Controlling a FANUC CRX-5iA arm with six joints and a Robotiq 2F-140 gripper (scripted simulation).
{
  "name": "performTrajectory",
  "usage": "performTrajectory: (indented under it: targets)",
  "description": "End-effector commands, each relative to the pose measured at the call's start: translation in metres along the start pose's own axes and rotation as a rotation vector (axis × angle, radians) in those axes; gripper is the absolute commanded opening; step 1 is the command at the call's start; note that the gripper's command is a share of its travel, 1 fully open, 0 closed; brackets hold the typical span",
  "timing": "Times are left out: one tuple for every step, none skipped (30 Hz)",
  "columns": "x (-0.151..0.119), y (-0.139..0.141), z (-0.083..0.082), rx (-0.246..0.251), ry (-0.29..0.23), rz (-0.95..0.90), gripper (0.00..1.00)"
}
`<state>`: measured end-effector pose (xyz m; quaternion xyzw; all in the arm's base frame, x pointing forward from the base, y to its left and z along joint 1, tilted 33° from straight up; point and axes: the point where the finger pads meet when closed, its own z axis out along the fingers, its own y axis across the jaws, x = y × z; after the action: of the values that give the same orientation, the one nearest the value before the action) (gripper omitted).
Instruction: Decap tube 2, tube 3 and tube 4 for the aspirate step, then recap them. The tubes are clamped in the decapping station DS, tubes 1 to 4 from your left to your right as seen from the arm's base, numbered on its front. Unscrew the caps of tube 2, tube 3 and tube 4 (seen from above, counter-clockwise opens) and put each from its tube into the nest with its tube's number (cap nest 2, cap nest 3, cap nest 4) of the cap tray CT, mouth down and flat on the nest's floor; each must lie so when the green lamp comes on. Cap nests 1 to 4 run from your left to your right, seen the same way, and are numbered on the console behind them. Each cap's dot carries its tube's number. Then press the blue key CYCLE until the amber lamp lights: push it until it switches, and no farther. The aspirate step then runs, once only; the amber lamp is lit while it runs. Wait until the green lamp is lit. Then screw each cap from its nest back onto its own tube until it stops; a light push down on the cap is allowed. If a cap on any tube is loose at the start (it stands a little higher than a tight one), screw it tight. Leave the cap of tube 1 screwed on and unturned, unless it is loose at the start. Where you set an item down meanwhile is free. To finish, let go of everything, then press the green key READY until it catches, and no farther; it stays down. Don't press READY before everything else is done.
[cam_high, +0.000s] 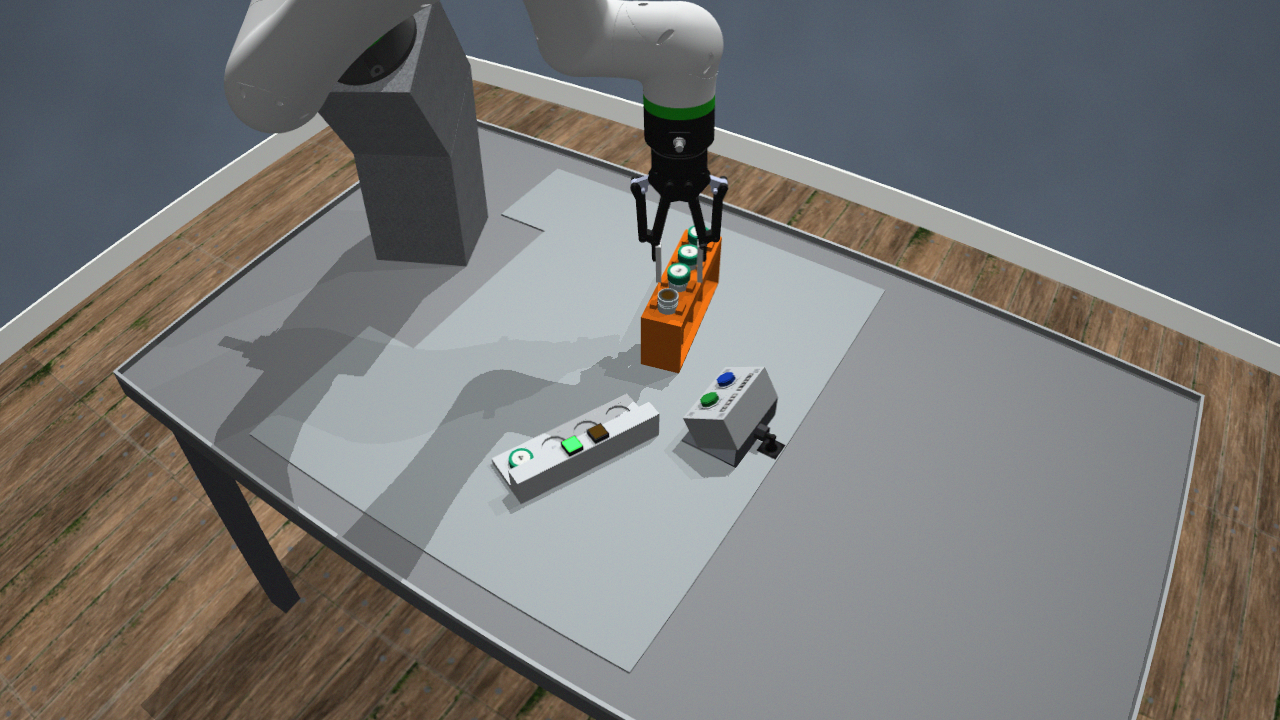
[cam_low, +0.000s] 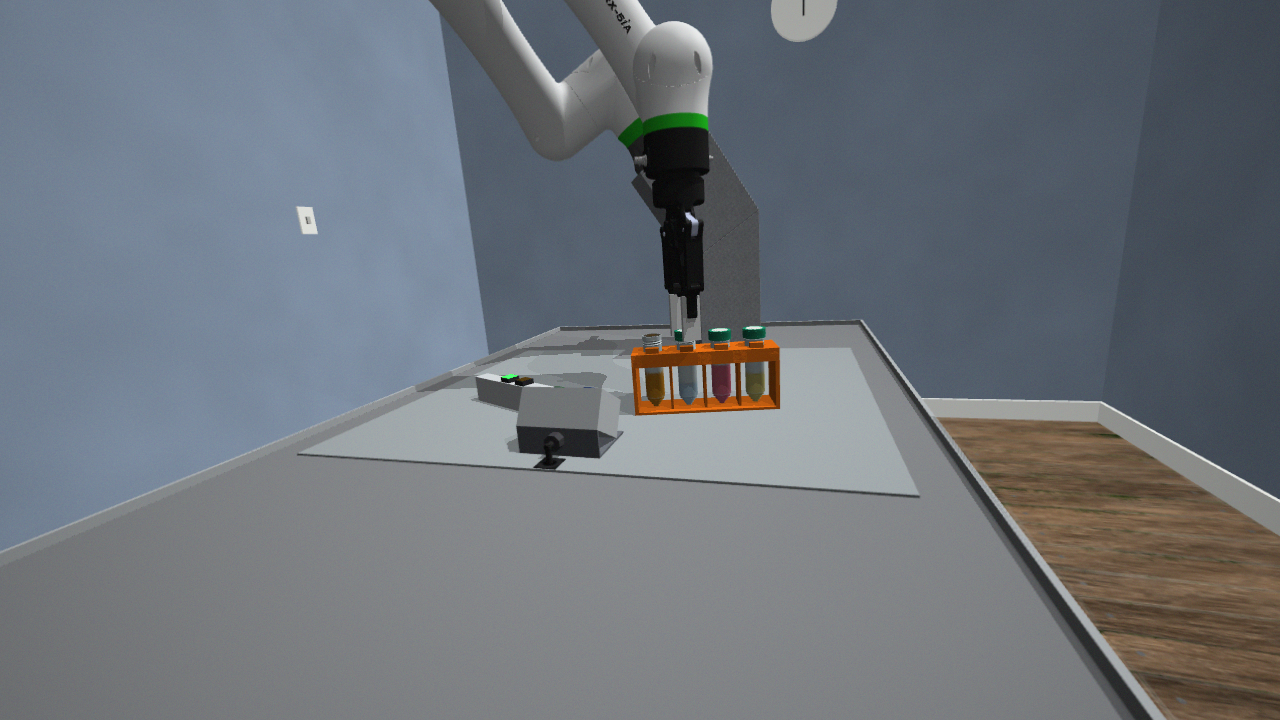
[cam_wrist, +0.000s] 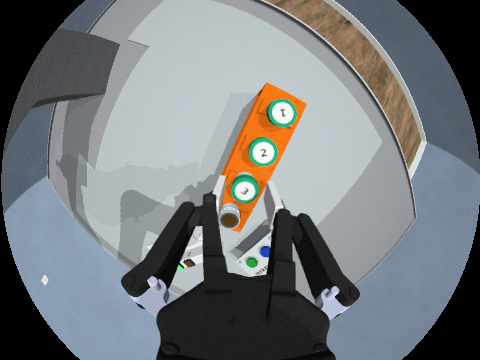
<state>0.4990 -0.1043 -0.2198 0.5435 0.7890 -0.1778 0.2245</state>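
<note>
Cap tray CT (cam_high: 617, 428), toward the near long edge: one cap (cam_high: 520, 458) in the end nest, green lamp (cam_high: 571, 445) lit. Station DS (cam_high: 666, 335), toward the far edge: tube 4 (cam_high: 667, 300) open, the other three capped. Gripper (cam_high: 680, 266) straddles cap 3 (cam_wrist: 244, 190), jaws apart, holding nothing. Looks like the recap phase: cap 4 and READY (cam_high: 708, 399) left.

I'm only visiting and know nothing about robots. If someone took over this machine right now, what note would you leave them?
Gripper: open, holding nothing, fingers straddling cap 3 on its tube.
Things: caps 1, 2 and 3 sit on their tubes in the orange station. Tube 4 stands open; its cap lies in the end nest of the cap tray.
Done: the green lamp is lit, so the aspirate step seems over.
Left: check that caps 2 and 3 are tight, screw cap 4 back on, let go, then press the green READY key.
</note>
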Motion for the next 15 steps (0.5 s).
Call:
performTrajectory:
  targets:
    - [0.0002, 0.0003, -0.0002, 0.025, 0.012, -0.092, 0.35]
    - [0.0002, 0.0003, -0.0002, 0.025, 0.012, -0.092, 0.35]
    - [0.0002, 0.0003, -0.0002, 0.025, 0.012, -0.092, 0.35]
    - [0.0002, 0.0003, -0.0002, 0.025, 0.012, -0.092, 0.35]
    - [0.0002, 0.0003, -0.0002, 0.025, 0.012, -0.092, 0.0]
    - [0.0002, 0.0003, -0.0002, 0.025, 0.012, -0.092, 0.0]
    - [0.0002, 0.0003, -0.0002, 0.025, 0.012, -0.092, 0.0]
    - [0.0002, 0.0003, -0.0002, 0.025, 0.012, -0.092, 0.0]
    - [0.0002, 0.0003, -0.0002, 0.025, 0.012, -0.092, 0.0]
    - [0.0002, 0.0003, -0.0002, 0.025, 0.012, -0.092, 0.0]
    - [0.0002, 0.0003, -0.0002, 0.025, 0.012, -0.092, 0.0]
    - [0.0002, 0.0003, -0.0002, 0.025, 0.012, -0.092, 0.0]
    - [0.0002, 0.0003, -0.0002, 0.025, 0.012, -0.092, 0.0]
    - [0.0002, 0.0003, -0.0002, 0.025, 0.012, -0.092, 0.0]
    - [0.0002, 0.0003, -0.0002, 0.025, 0.012, -0.092, 0.0]
